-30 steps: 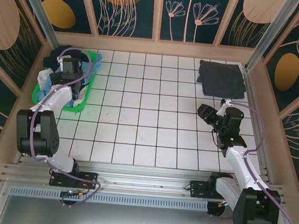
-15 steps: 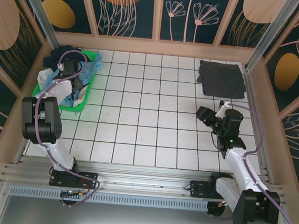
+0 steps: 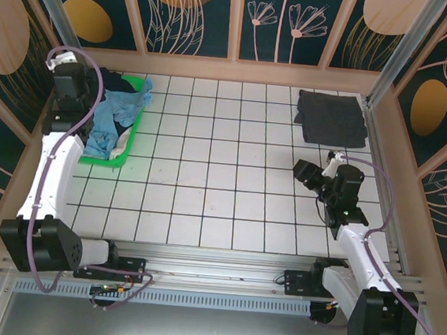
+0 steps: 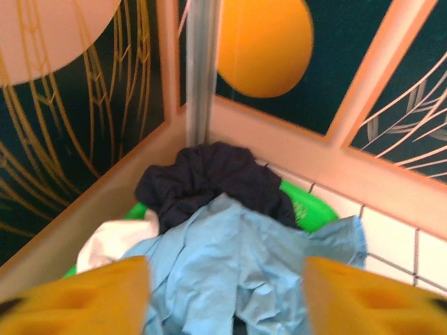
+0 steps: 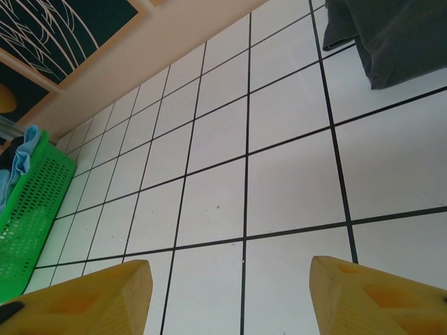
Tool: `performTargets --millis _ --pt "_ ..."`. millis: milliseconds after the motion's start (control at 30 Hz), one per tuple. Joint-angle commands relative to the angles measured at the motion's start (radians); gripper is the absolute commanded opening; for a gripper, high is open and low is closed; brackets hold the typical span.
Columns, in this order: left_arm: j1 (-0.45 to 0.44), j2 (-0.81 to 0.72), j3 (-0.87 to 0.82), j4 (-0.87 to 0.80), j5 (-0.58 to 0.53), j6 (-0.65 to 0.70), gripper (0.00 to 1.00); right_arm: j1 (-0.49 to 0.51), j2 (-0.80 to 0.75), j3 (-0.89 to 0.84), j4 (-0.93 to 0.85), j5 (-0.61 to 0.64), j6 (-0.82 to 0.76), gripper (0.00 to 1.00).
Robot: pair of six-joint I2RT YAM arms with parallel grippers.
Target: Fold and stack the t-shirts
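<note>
The light blue t-shirt (image 4: 237, 244) was cut by the bottom edge of the left wrist view and buried most of a white cloth (image 4: 112, 241) and the green basket (image 4: 311, 206). The left end effector (image 4: 225, 269) had blurred, cropped fingers there. The dark grey t-shirt (image 5: 391, 35) was cut off at the right wrist view's top corner.

Robot test cell, gridded table (image 3: 222, 185)

both arms are white tubes with round black joints. the left arm (image 3: 53, 168) and the right arm (image 3: 362, 248) each have a thin purple cable (image 3: 96, 112) looping back from a black wrist. the fingers (image 4: 77, 296) are blocky and yellow-orange, maybe plastic.
</note>
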Motion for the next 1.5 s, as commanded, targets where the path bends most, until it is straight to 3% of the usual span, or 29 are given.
performTargets --millis 0,133,233,400,633,767,933,1000,1267,1367,1467 --pt "0.003 0.104 -0.076 -0.063 -0.107 0.018 0.74 0.007 -0.02 -0.009 0.035 -0.024 -0.005 0.62" --pt "0.007 0.223 -0.054 -0.08 -0.161 -0.001 0.88 0.006 -0.021 -0.01 0.032 -0.028 -0.009 0.62" --pt "0.016 0.294 -0.042 -0.043 -0.109 0.015 0.94 0.005 -0.022 -0.013 0.031 -0.018 -0.012 0.63" --pt "0.016 0.487 0.09 -0.051 -0.039 0.059 0.91 0.005 -0.016 -0.024 0.046 -0.021 -0.011 0.63" --pt "0.028 0.711 0.29 -0.112 -0.012 0.035 0.76 0.004 -0.017 -0.025 0.039 -0.009 -0.017 0.62" --pt "0.039 0.775 0.373 -0.159 0.032 0.034 0.54 0.004 -0.017 -0.025 0.033 0.001 -0.021 0.62" --pt "0.044 0.735 0.345 -0.147 0.061 0.025 0.12 0.003 -0.015 -0.027 0.039 0.014 -0.021 0.62" --pt "0.043 0.703 0.332 -0.144 0.056 0.024 0.02 0.004 -0.01 -0.028 0.042 0.014 -0.02 0.62" --pt "0.044 0.502 0.348 -0.186 0.057 0.033 0.0 0.002 -0.004 -0.027 0.047 0.01 -0.016 0.62" --pt "0.044 0.407 0.333 -0.139 0.153 0.058 0.0 0.002 0.0 -0.029 0.054 0.008 -0.014 0.62" --pt "0.043 0.33 0.361 -0.159 0.178 0.058 0.0 0.002 0.009 -0.028 0.059 -0.002 -0.012 0.62"
